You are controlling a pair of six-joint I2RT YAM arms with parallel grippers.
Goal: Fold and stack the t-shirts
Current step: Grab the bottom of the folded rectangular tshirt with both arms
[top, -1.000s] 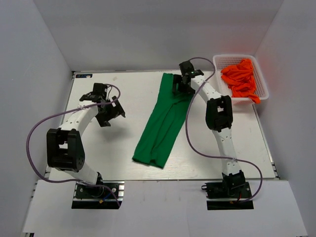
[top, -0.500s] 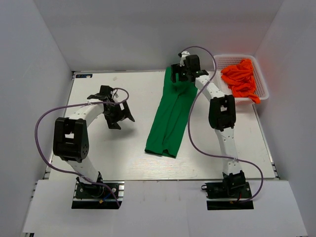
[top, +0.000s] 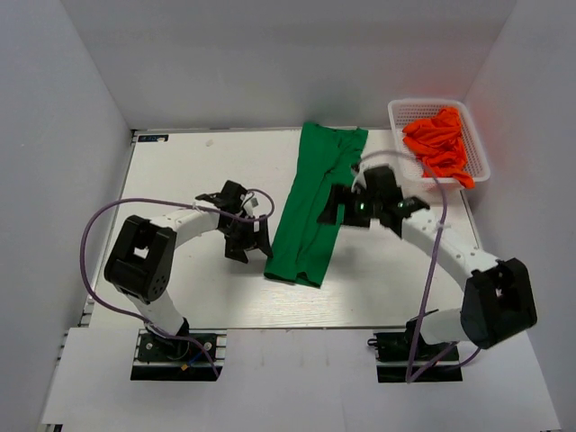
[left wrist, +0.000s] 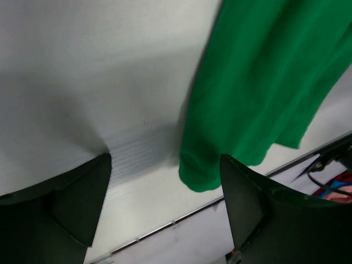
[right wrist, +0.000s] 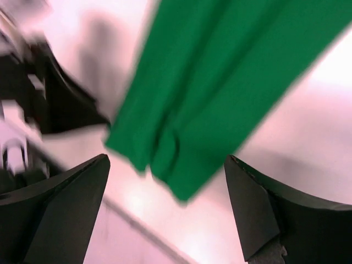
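The green t-shirt (top: pixel 310 211) lies on the table as a long narrow folded strip, running from the far edge down toward the near middle. My left gripper (top: pixel 254 245) is open and empty just left of the shirt's near end; the left wrist view shows that end (left wrist: pixel 258 82) between and beyond my fingers (left wrist: pixel 71 209). My right gripper (top: pixel 340 209) is open and empty at the strip's right edge, above the cloth (right wrist: pixel 220 93). Several orange t-shirts (top: pixel 438 144) lie crumpled in the white basket (top: pixel 396 112).
The basket stands at the far right corner of the white table (top: pixel 189 162). Grey walls close in the left, far and right sides. The table's near edge rail (left wrist: pixel 165 225) runs close below the shirt's end. The left arm (right wrist: pixel 49 93) shows in the right wrist view.
My right gripper has moved from the shirt's far end to its middle right edge. My left gripper has moved right to the shirt's near end. The shirt lies farther back.
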